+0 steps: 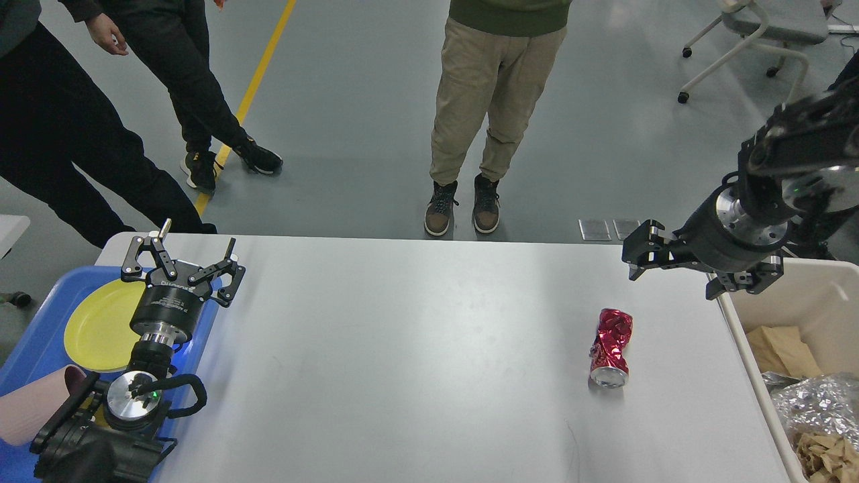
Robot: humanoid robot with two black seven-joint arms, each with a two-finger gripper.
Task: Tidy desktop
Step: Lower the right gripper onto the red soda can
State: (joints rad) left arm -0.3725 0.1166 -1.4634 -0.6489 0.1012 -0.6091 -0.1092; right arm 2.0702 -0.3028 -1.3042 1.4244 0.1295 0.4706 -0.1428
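Lying on the desktop toward its right side, the crushed can points its long axis almost straight away from the robot. The right gripper hangs nearer, above and slightly right of it; how far it is open I cannot tell. The left gripper is wide open, empty, well apart over the tray.

place: lab/workshop | cues: grey floor, yellow floor line, onlookers, office chair
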